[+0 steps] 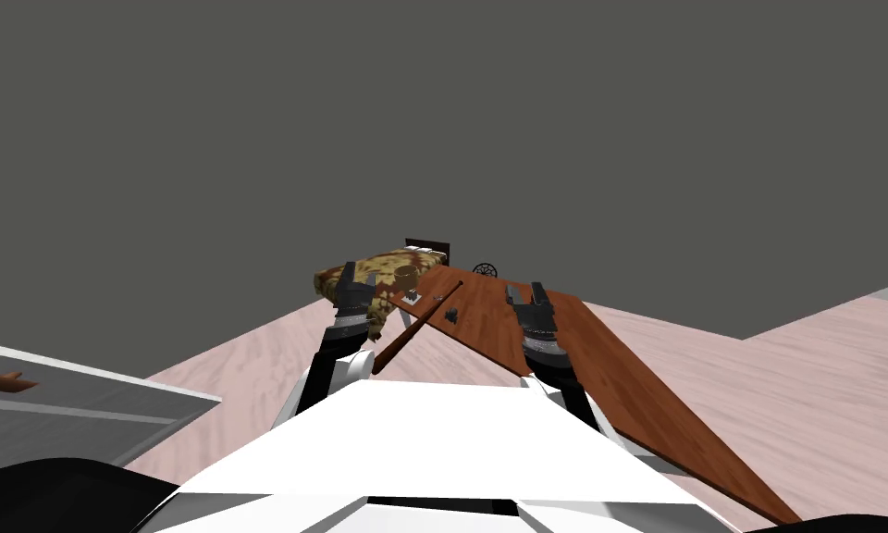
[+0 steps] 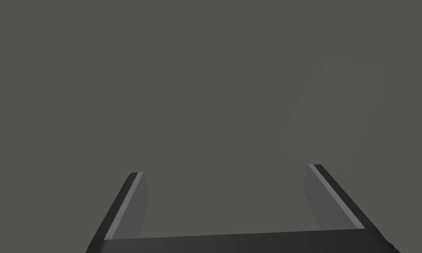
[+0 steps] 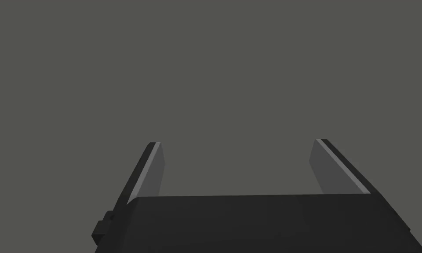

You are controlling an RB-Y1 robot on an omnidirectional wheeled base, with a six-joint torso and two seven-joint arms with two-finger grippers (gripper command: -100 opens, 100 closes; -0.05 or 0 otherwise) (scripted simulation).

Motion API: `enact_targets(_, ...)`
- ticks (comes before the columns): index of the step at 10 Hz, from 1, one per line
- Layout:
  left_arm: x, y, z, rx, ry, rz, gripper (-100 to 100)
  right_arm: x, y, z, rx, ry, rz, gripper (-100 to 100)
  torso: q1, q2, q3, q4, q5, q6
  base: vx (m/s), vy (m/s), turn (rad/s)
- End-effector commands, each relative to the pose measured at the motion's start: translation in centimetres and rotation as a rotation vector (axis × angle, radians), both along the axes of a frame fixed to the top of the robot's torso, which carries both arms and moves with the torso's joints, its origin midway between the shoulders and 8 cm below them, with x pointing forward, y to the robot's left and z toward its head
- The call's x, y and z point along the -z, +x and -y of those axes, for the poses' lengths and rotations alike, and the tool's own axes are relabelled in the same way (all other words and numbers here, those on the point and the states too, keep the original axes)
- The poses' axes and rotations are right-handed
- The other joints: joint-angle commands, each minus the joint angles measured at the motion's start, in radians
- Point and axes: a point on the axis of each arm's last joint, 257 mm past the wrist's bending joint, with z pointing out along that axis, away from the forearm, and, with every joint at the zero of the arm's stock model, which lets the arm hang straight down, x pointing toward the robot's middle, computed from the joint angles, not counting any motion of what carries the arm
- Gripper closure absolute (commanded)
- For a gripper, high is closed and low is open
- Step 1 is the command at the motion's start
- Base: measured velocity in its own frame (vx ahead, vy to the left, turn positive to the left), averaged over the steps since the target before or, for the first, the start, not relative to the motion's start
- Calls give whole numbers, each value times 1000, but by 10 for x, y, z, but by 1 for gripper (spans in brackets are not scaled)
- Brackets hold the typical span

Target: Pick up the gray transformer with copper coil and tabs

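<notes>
Head view: left gripper (image 1: 352, 270) and right gripper (image 1: 525, 289) gape empty at the table (image 1: 609, 370); the grey transformer (image 1: 413, 296) on it awaits approach and grasp.

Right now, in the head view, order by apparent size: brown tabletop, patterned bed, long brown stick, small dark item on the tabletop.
Largest first:
1. brown tabletop
2. patterned bed
3. long brown stick
4. small dark item
The bed lies farther off, so bed versus stick is unsure.
</notes>
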Motion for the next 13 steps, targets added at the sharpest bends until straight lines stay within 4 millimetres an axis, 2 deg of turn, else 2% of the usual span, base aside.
enact_targets(1, 0, 0, 0, 0, 0, 0, 0, 11, 2, 1, 3, -75, -34, -100, 0, 0, 0, 0, 0, 0, -19, 17, 133)
enact_targets(3, 0, 0, 0, 0, 0, 0, 0, 19, 3, 1, 1, -133, -58, -100, 0, 0, 0, 0, 0, 0, -13, 16, 107)
enact_targets(6, 0, 0, 0, 0, 0, 0, 0, 47, 4, 8, 12, -304, -135, -100, 1, 0, 0, 0, 0, 0, -10, 22, 192)
enact_targets(9, 0, 0, 0, 0, 0, 0, 0, 58, 4, 9, 4, -386, -165, -100, 1, -1, 0, 0, 0, 0, -5, 19, 96)
enact_targets(11, 0, 0, 0, 0, 0, 0, 0, 80, 4, 16, 9, -517, -223, -100, 1, -1, -1, 0, 0, 0, -4, 30, 222)
enact_targets(12, 0, 0, 0, 0, 0, 0, 0, 81, 4, 15, 2, -529, -224, -100, 1, -1, -1, 0, 0, 0, 1, 22, 68)
enact_targets(13, 0, 0, 0, 0, 0, 0, 0, 93, 4, 20, 1, -601, -255, -100, 1, -1, -1, 0, 0, 1, 3, 24, 142)
